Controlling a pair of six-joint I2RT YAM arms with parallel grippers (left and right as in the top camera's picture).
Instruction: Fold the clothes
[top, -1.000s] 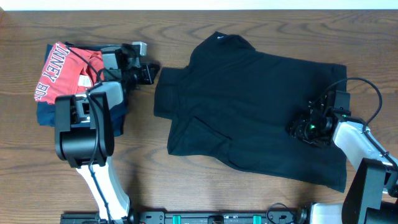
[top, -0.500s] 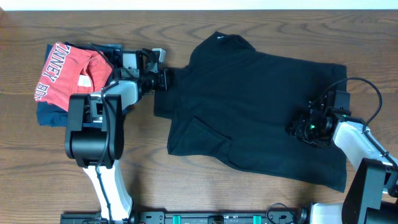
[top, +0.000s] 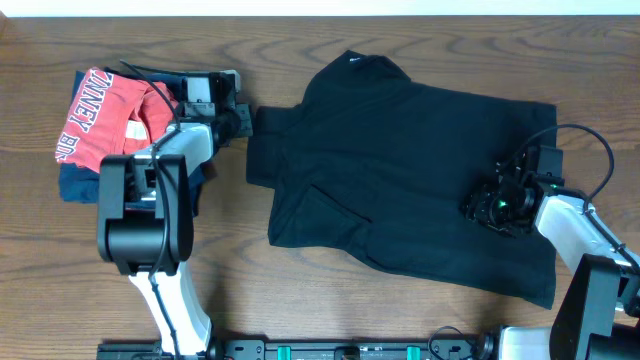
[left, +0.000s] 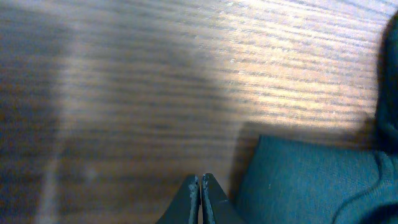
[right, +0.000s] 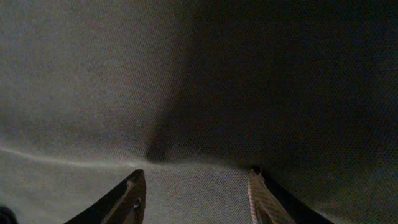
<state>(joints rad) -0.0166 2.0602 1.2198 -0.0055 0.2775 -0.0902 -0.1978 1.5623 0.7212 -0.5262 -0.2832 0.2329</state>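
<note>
The black shirt (top: 400, 150) lies spread on the wooden table, collar at the back with a small white mark (top: 355, 60). My left gripper (top: 241, 119) is shut and empty, low over bare wood just left of the shirt's left sleeve. In the left wrist view its jaws (left: 201, 182) are closed, with the sleeve's corner (left: 311, 180) just to their right, apart from them. My right gripper (top: 487, 207) is over the shirt's right part. In the right wrist view its jaws (right: 196, 185) are open over the black fabric (right: 186, 81), holding nothing.
A red shirt with white lettering (top: 100, 115) lies on a navy garment (top: 75, 185) at the left, right behind my left arm. Bare wooden table (top: 300, 300) shows in front of the black shirt.
My left gripper went right to the sleeve's edge half a second ago and has come back left, still shut. The right arm and the shirt have not moved.
</note>
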